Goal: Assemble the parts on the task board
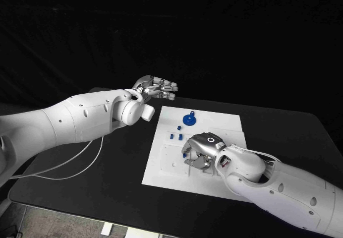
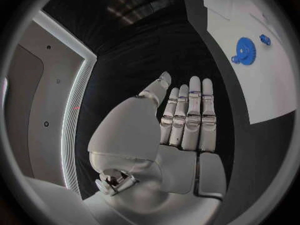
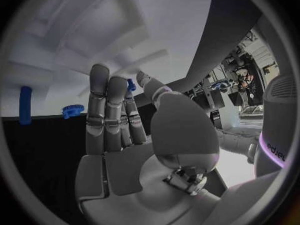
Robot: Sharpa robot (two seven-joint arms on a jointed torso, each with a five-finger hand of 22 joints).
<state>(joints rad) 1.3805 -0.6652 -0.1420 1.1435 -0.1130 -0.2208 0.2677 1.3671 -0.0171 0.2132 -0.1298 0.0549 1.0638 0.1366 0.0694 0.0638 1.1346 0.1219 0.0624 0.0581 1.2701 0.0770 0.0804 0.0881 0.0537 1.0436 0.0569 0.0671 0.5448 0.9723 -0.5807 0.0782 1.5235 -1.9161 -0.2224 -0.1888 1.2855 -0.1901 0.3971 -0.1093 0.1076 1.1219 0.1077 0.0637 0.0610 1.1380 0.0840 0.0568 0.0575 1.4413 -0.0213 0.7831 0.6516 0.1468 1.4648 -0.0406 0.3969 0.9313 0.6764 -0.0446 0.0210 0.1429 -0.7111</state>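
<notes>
The white task board [image 1: 218,124] lies in the middle of the black table. A blue gear [image 1: 189,119] stands near its far edge, and small blue pieces [image 1: 176,135] lie to the left of the board's middle. My right hand [image 1: 203,148] is down over the board's centre, fingertips above it. In the right wrist view a small blue part [image 3: 131,84] sits pinched between thumb and a fingertip, with the gear [image 3: 73,110] and a blue pin [image 3: 25,105] beyond. My left hand [image 1: 158,88] hovers off the board's far left corner, fingers straight, holding nothing. The left wrist view shows the gear [image 2: 244,50].
A thin white cable [image 1: 71,168] loops over the table on the left, under my left arm. The board's near half [image 1: 168,176] holds white plates. Black tabletop [image 1: 286,129] stretches to the right of the board.
</notes>
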